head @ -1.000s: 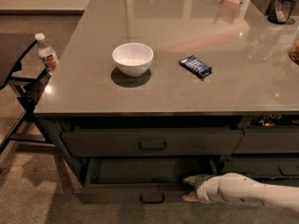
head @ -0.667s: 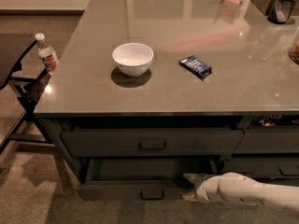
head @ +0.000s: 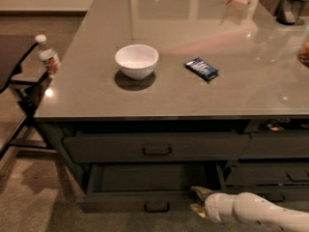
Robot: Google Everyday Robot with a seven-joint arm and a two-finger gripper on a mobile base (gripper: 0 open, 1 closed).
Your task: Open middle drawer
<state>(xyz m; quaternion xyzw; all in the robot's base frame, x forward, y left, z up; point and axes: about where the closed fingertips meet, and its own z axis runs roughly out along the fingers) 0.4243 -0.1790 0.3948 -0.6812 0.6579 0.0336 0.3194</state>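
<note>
Middle drawer is partly pulled out, low under the table. My hand is at the right end of its front; can't tell if it's clamped or released. It's a rigid front that probably slides; the centre handle looks like the best hold.

No lettering is legible on the blue packet, the bottle or elsewhere, and the gripper sits low by the pulled-out drawer.
</note>
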